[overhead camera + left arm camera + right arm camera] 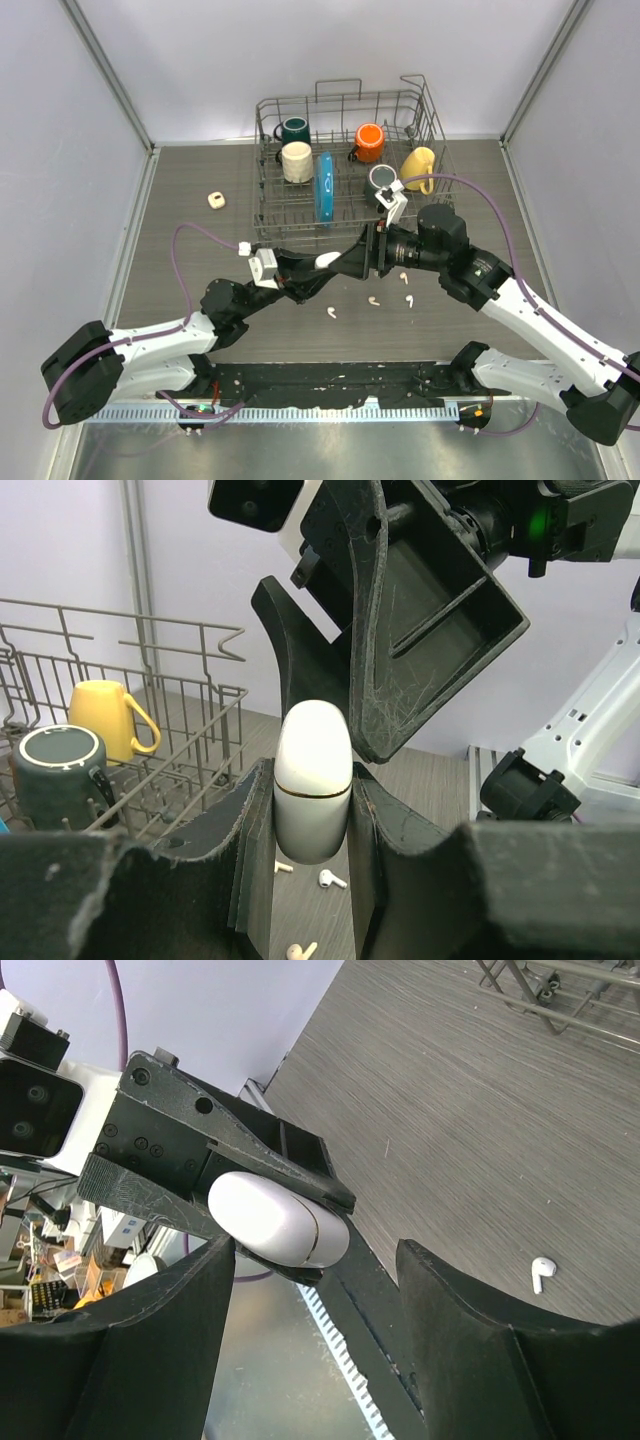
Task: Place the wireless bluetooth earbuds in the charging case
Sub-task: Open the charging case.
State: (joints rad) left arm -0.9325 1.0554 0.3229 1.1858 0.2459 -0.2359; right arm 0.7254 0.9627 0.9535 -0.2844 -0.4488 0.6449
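Left gripper [312, 825] clamps the white oval plastic charging case [313, 770], lid shut; right gripper [315, 1265] straddles it, jaws apart; tiny white earbuds [373, 300] lie uninserted.

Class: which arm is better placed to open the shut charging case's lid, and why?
Right. The left gripper is shut on the charging case; the right gripper is open, its fingers flanking the case, probably free to work the lid.
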